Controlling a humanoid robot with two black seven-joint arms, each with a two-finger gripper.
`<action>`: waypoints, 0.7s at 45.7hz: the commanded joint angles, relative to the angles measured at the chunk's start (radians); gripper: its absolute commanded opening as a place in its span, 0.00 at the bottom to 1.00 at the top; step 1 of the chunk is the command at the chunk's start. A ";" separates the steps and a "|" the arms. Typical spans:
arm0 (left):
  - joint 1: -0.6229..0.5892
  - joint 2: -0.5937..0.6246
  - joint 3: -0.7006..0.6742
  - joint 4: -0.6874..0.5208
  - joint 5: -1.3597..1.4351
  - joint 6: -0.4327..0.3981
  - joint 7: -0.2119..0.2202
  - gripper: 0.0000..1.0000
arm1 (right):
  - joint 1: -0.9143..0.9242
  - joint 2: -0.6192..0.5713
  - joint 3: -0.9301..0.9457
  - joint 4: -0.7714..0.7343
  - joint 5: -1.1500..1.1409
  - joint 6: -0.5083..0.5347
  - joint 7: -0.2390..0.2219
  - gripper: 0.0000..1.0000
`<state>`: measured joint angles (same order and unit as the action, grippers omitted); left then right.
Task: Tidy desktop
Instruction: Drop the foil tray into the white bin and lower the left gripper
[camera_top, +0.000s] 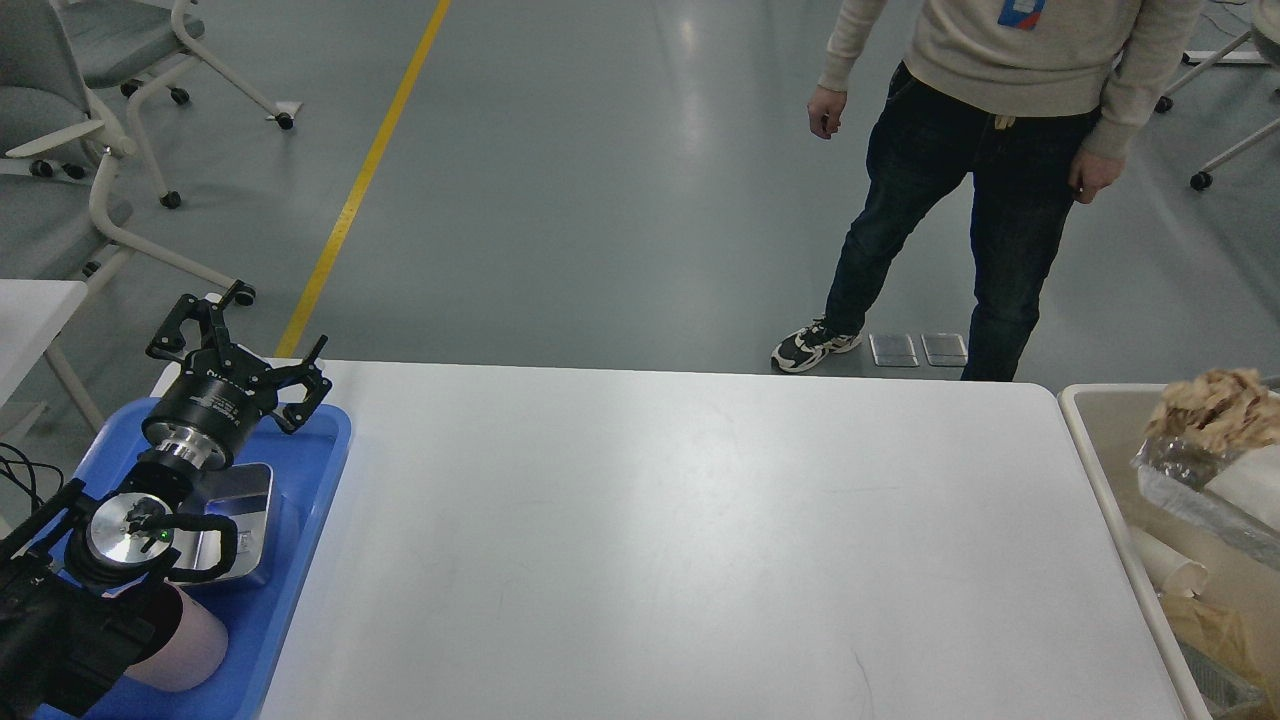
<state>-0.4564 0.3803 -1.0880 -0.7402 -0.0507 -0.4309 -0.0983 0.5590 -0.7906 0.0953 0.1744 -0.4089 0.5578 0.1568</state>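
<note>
The desktop (680, 540) is a wide white tabletop that fills the middle of the head view, with nothing lying on its bare surface. My left gripper (250, 330) hangs open and empty above the far end of a blue tray (315, 465) at the desktop's left edge. In the tray lie a shiny metal tin (245, 500) and a pink cup (195, 640) on its side, partly hidden by my left arm. My right gripper is out of view.
A beige bin (1085, 430) at the right edge holds crumpled brown paper (1215, 405), foil (1185, 490) and a white paper cup (1165, 570). A person (1000, 150) stands just behind the table's far edge. Grey chairs (60, 130) stand at far left.
</note>
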 joint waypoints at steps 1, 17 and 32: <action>0.001 0.000 -0.001 0.001 0.000 0.000 0.000 0.96 | -0.021 0.062 -0.005 -0.079 0.057 0.001 0.000 1.00; 0.002 0.003 -0.013 -0.001 0.002 0.000 0.000 0.96 | -0.044 0.067 -0.003 -0.096 0.097 -0.032 0.000 1.00; 0.002 0.005 -0.015 -0.001 0.002 -0.022 0.000 0.96 | 0.038 0.116 0.126 -0.099 0.265 -0.177 0.000 1.00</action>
<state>-0.4540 0.3838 -1.1021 -0.7409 -0.0492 -0.4507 -0.0983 0.5343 -0.6818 0.2044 0.0723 -0.1613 0.3850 0.1569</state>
